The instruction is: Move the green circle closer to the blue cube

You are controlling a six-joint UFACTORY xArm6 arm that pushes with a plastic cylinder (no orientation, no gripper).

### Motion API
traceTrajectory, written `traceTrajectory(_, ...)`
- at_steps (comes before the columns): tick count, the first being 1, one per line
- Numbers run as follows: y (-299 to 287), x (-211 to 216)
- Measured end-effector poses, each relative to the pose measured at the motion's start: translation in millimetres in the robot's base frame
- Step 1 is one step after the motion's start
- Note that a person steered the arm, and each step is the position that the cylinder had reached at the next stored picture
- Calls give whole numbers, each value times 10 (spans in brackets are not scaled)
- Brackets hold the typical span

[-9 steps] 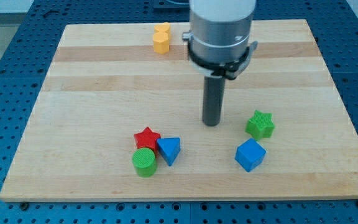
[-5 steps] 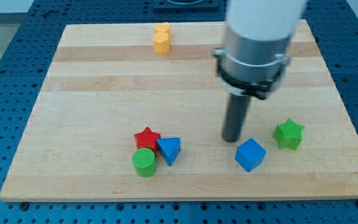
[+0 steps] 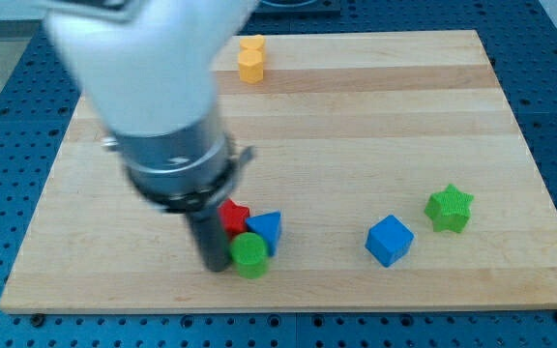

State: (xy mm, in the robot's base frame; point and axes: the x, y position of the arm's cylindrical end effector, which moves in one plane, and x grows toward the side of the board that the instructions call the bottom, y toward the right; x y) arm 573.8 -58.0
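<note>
Since the earlier frame, my tip [image 3: 215,267] is being swung across to the green circle [image 3: 250,255], touching its left; no gripper is fitted. Most travel toward the blue cube [image 3: 389,241] is being left undone.

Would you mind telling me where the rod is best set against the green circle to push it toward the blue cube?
Against its curved left wall, centred, pushing toward the view's right. My tip already sits there beside the green circle, and the blue cube lies to its right.

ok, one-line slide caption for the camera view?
My tip presses the green circle from the view's left, toward the blue cube.
</note>
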Motion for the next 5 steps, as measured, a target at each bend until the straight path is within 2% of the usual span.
traceTrajectory(2, 432, -111)
traceTrajectory(4, 1301, -86)
traceTrajectory(5, 813, -23)
